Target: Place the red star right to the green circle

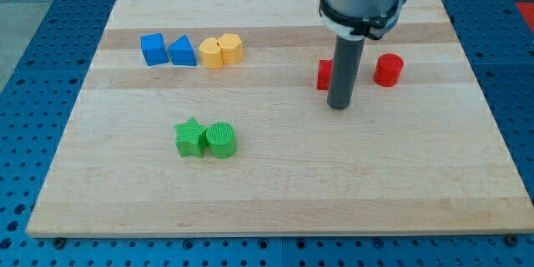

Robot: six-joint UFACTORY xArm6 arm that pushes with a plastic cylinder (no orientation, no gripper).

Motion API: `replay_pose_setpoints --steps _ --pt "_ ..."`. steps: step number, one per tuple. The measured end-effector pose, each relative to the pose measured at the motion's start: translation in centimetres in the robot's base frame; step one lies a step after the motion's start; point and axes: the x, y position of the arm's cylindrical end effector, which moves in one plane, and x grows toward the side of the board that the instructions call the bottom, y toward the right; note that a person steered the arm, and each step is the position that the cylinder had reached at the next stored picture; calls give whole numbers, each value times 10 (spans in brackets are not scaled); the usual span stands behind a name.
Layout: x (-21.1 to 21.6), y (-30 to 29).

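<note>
A: Start at the view's left. What sits on the wooden board (275,183)?

B: Along the upper part there is a row of four. A blue block (153,49) with a roughly cube-like shape comes first, and a blue triangle (182,52) is just beside it on its right. Next come two yellow blocks: the yellow left block (212,52) and the yellow right block (231,47), which touch each other. I cannot make out their exact shapes.

A: And lower down?

B: The green star (191,138) touches the green circle (222,140), which lies on the star's right. The pair is in the board's lower left half, well apart from the upper row.

A: Where is the red star?

B: The red block (324,74) that I take for it is in the upper right area, mostly hidden behind the rod, so its shape cannot be confirmed. It is well apart from the green circle.

A: And my tip?

B: My tip (339,106) rests just below and to the right of that red block, seemingly touching it. There is no gripper here, only the dark rod, so it holds nothing.

A: Anything further right?

B: A red cylinder (388,70), near the rod but apart from it.
</note>
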Motion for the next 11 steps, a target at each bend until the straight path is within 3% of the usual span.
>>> replay_pose_setpoints --steps 1,3,10,11 --pt "-8 41" --pt "-80 56" --pt "-6 -85" --pt "-41 -88"
